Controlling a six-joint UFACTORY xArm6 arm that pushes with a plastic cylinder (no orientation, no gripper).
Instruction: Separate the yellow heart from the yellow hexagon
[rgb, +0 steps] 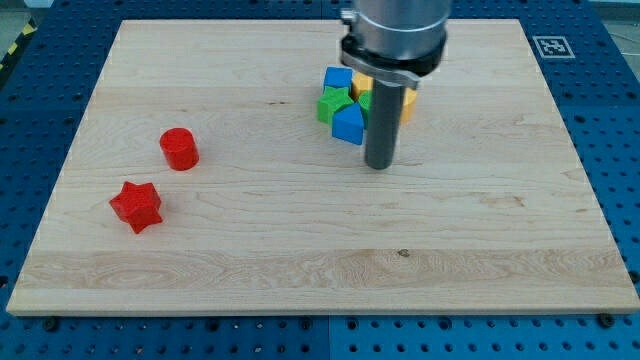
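While the rod stands upright, my tip (379, 165) rests just right of the blue block (348, 124), holding nothing.

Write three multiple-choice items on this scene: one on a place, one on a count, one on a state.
1. Where is my tip?
A. beside the cluster, toward the view's right and bottom
B. beside the red star
C. off the board

2. How many red blocks show?
A. one
B. two
C. four

3. How do the red blocks lie?
A. stacked
B. inside the cluster
C. apart from each other

Key: 1 A, it stands beside the blue block. 2 B, a red cylinder and a red star. 3 C, bare wood shows between them.
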